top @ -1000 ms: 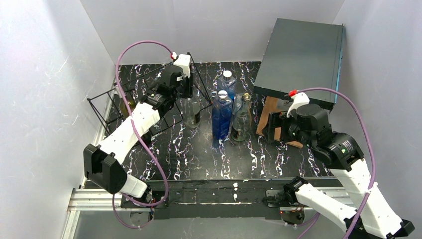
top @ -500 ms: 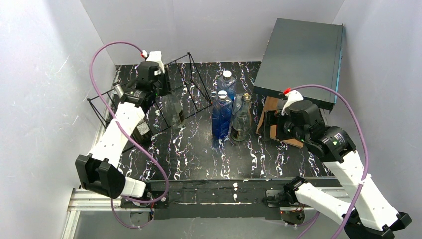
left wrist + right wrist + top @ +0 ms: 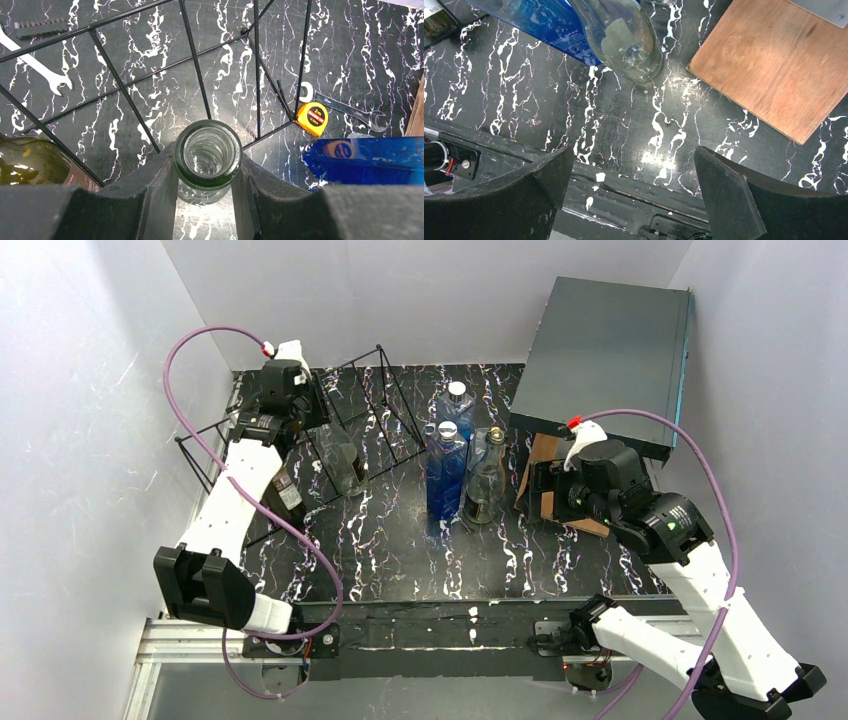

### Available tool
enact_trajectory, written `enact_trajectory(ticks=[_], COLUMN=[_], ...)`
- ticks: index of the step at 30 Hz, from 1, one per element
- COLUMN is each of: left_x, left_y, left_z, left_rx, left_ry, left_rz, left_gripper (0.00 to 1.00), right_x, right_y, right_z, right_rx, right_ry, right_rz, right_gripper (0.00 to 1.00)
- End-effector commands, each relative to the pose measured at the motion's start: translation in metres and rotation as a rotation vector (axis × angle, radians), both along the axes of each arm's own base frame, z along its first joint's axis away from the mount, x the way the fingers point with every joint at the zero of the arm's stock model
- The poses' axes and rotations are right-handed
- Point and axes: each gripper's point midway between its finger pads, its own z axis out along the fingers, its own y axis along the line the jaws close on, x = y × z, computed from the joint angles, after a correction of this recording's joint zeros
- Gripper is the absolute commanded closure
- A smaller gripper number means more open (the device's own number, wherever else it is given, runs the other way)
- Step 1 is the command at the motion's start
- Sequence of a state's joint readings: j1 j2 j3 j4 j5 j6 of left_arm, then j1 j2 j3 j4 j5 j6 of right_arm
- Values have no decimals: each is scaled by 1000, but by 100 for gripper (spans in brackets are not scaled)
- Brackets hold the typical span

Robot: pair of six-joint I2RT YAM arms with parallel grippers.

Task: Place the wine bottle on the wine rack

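Observation:
My left gripper [image 3: 308, 418] is shut on the neck of a clear greenish wine bottle [image 3: 342, 465], which hangs tilted among the wires of the black wine rack [image 3: 379, 348] at the table's back left. In the left wrist view the bottle's open mouth [image 3: 208, 152] sits between my fingers [image 3: 160, 180], with rack wires [image 3: 257, 75] crossing behind it. A dark labelled bottle [image 3: 286, 496] lies in the rack's left section. My right gripper [image 3: 545, 490] stands open over the table near the wooden board, with nothing between its fingers [image 3: 729, 190].
Two blue bottles [image 3: 445, 475] [image 3: 457, 400] and a clear bottle [image 3: 483, 482] stand mid-table. A dark grey box [image 3: 605, 350] rests on a wooden board [image 3: 774, 65] at the back right. A wrench [image 3: 40, 67] and a yellow tape measure [image 3: 312, 118] lie beside the rack.
My left arm has swung left with the wine bottle, carrying it from near the blue bottles into the rack's wires and tilting it. The right arm shifted only slightly.

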State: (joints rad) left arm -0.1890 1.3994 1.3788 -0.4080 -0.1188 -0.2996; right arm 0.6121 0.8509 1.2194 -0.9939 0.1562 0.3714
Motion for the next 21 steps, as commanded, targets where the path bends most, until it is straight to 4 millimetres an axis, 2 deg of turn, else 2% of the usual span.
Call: enact_trajectory(ticks=[1,12,21], left_x=[18,43,60], left_y=[-2,22,47], left_z=[45,-10,-27], left_rx=[-44,129,146], left_ry=[-134,5,24], left_rz=[13,94,165], left_gripper=[100,100,100], right_x=[3,8,14], right_y=[2,3,7], right_z=[10,3,0], right_rx=[26,0,-6], right_ry=[-42,-34,-25], right_rz=[-2,-2,-1], right_gripper=[0,0,0])
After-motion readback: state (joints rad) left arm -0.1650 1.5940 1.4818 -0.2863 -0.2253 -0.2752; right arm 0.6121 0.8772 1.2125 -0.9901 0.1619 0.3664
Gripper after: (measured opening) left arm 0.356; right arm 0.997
